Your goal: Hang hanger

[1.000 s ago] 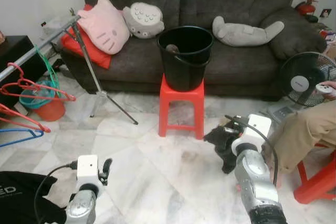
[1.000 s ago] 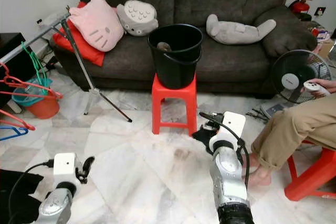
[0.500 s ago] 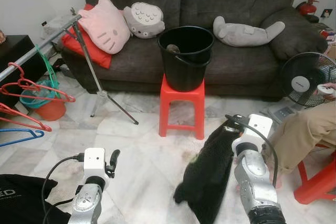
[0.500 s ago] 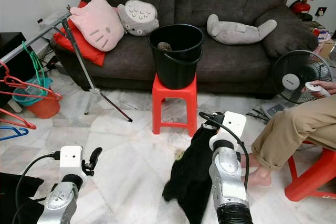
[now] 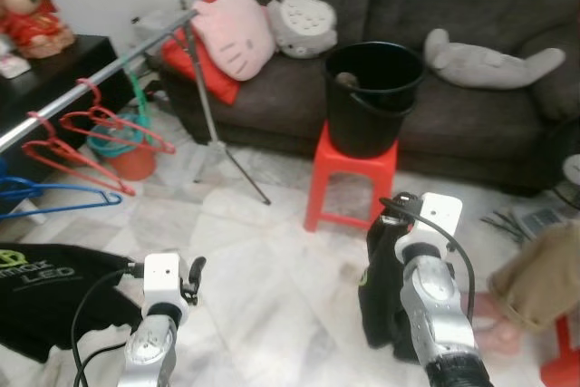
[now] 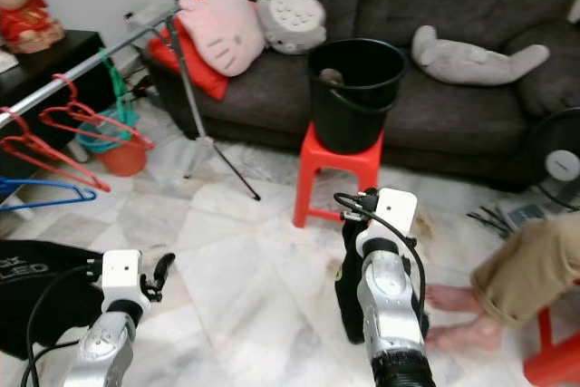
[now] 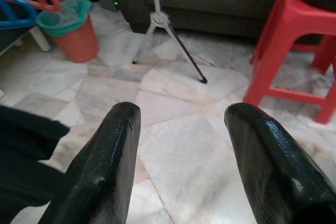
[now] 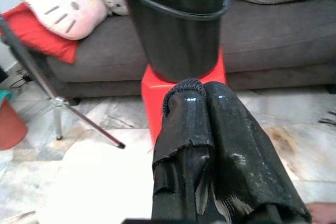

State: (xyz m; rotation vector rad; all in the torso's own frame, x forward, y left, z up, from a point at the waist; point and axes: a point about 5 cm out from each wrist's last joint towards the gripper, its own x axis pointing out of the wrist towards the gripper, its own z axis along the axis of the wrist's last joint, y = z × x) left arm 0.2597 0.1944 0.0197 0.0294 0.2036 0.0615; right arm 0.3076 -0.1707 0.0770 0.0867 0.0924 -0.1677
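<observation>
While the left gripper [image 7: 178, 145] gapes, the right gripper [image 8: 207, 98] pinches a limp black garment [image 5: 381, 287].

Red hangers [image 5: 100, 124], a blue hanger [image 5: 45, 192] — black bucket [image 5: 372, 97], red stool [image 5: 349, 178].

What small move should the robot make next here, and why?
Probably a further turn to its left, toward the rail. The right gripper is shut on a black garment hanging beside it, the left gripper is open and empty, and the red hangers on the rail are off to the left.
</observation>
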